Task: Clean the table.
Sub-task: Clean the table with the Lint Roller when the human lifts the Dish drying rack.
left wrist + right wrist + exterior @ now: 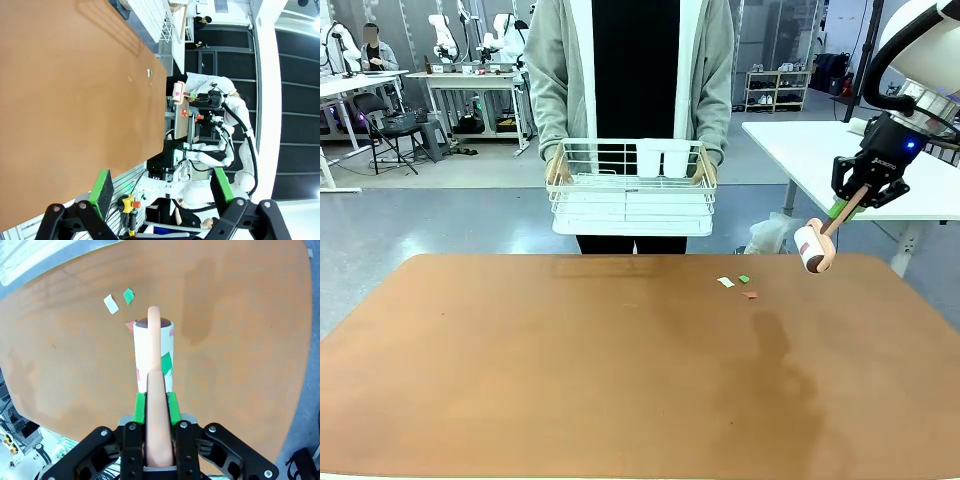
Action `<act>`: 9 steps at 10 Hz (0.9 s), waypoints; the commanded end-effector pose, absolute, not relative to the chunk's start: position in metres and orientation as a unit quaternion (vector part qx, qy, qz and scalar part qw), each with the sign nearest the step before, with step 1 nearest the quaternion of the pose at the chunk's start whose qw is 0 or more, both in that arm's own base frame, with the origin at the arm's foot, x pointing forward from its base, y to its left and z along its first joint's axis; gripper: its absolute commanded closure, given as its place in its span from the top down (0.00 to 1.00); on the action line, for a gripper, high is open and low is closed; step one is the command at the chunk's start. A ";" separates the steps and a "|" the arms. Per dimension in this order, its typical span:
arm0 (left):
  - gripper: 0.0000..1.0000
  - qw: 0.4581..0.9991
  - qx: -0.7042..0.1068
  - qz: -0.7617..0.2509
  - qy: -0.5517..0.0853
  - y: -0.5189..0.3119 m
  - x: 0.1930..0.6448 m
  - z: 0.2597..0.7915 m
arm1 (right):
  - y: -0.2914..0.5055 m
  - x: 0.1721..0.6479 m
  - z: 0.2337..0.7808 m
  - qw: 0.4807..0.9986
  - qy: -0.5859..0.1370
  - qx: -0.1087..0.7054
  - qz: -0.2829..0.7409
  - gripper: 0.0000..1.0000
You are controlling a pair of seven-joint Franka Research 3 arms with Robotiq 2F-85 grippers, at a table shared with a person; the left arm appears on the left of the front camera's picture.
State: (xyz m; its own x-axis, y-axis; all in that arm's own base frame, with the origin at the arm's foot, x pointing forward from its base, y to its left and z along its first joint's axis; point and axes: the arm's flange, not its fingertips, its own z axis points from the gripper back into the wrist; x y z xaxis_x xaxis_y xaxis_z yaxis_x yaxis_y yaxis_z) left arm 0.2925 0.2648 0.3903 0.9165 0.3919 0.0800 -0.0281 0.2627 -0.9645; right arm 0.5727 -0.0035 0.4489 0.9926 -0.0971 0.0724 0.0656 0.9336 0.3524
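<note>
The reddish-brown table [570,370] carries three paper scraps near its far right: white [725,282], green [744,279] and red [750,295]. My right gripper [853,205] is shut on the pink handle of a lint roller [813,247], held in the air above the table's far right corner. The right wrist view shows the roller [153,357] with bits of paper stuck to it, hanging over the scraps [111,304]. My left gripper [162,192] is open, nothing between its green pads [103,189], beside the table's edge [75,100].
A person at the far side holds a white wire rack [631,190] in both hands above the far edge. A white table [880,160] stands behind my right arm. Other tables and chairs stand at the back left.
</note>
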 end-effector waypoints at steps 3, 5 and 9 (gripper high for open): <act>1.00 0.779 -0.594 0.122 -0.157 0.266 0.287 0.391 | 0.015 0.643 0.425 0.978 0.020 0.208 -0.030 0.21; 1.00 0.779 -0.594 0.122 -0.157 0.266 0.287 0.391 | 0.012 0.655 0.406 0.968 0.045 0.245 -0.027 0.21; 1.00 0.779 -0.594 0.122 -0.157 0.266 0.287 0.391 | 0.005 0.649 0.371 0.964 0.007 0.267 -0.010 0.21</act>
